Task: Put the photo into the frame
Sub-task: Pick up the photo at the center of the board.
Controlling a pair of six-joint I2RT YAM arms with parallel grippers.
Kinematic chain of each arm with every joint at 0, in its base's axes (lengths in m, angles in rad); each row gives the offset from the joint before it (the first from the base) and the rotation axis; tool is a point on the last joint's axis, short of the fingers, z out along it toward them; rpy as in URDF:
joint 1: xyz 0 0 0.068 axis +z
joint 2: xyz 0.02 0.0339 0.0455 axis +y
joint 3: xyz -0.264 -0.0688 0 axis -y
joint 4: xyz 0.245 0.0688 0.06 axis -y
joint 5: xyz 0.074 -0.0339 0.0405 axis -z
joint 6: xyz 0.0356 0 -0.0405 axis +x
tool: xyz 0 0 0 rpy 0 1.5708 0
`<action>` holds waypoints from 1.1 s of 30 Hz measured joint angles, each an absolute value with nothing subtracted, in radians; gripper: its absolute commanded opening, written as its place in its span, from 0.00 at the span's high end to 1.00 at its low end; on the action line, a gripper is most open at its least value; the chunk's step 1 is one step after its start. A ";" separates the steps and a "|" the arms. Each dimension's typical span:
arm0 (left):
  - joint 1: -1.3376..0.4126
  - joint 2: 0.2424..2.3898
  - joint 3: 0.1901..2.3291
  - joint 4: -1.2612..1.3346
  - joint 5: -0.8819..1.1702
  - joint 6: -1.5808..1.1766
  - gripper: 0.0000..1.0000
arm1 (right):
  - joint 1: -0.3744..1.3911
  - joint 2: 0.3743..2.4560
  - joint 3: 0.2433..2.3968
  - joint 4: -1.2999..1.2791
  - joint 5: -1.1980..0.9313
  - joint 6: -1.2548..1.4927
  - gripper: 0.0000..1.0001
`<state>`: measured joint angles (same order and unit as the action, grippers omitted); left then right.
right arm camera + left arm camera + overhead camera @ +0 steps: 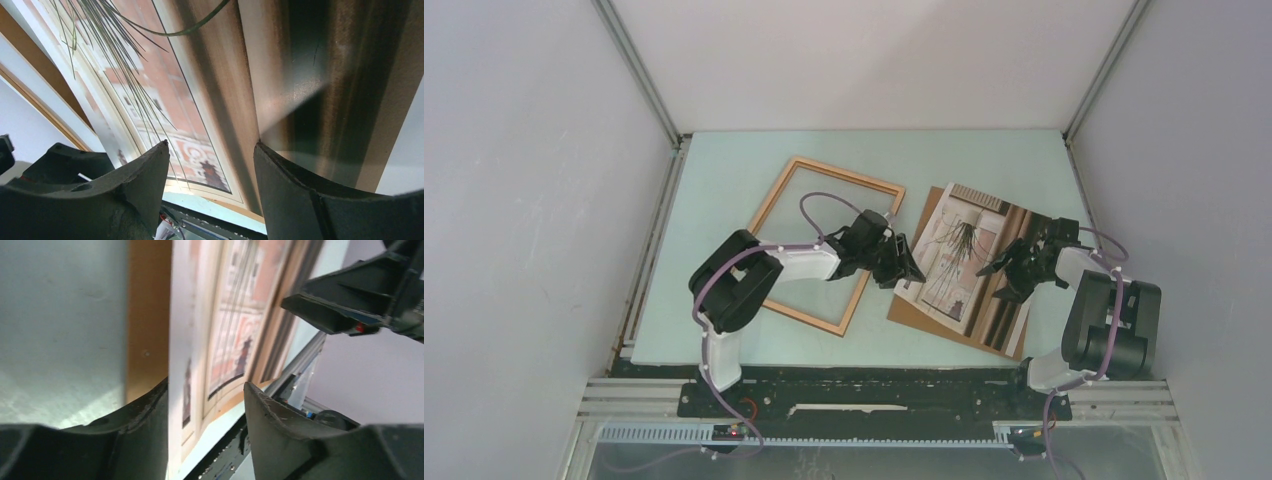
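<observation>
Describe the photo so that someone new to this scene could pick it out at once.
On the pale green table, look right of the empty wooden frame. There the photo lies on a brown backing board: a print of a spiky dark plant on pale walls with dark brown stripes along one edge, the only printed sheet there.

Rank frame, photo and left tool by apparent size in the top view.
1. frame and photo: near equal, both partly hidden, so not ranked against each other.
2. left tool: clearly smallest.
</observation>
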<state>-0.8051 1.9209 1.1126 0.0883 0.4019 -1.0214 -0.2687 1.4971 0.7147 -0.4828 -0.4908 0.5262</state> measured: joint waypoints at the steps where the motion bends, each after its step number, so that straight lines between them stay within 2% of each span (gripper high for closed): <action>1: -0.804 1.930 1.114 0.080 0.400 -1.018 0.55 | -0.269 1.497 0.714 -0.482 -0.491 0.526 0.30; 8: -0.803 1.969 1.159 0.034 0.394 -0.981 0.77 | -0.266 1.497 0.710 -0.478 -0.486 0.522 0.33; 10: -0.803 1.970 1.169 0.034 0.393 -0.967 0.89 | -0.263 1.497 0.710 -0.477 -0.483 0.522 0.34; 12: -0.802 1.972 1.185 0.026 0.393 -0.953 0.95 | -0.258 1.494 0.710 -0.477 -0.477 0.521 0.36; 16: -0.799 1.982 1.241 -0.045 0.380 -0.910 1.00 | -0.243 1.480 0.707 -0.477 -0.455 0.515 0.36; 22: -0.797 1.977 1.342 -0.259 0.311 -0.759 1.00 | -0.171 1.403 0.686 -0.485 -0.381 0.490 0.31; 26: -0.792 1.937 1.438 -0.474 0.229 -0.621 1.00 | -0.098 1.295 0.691 -0.528 -0.334 0.474 0.27; 33: -0.754 1.782 1.607 -0.789 0.024 -0.433 1.00 | 0.072 1.084 0.812 -0.599 -0.266 0.469 0.28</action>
<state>-0.7540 1.7821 1.6066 -0.7887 0.0242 -0.4328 0.0715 1.0843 0.8116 -0.5987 -0.2657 0.4694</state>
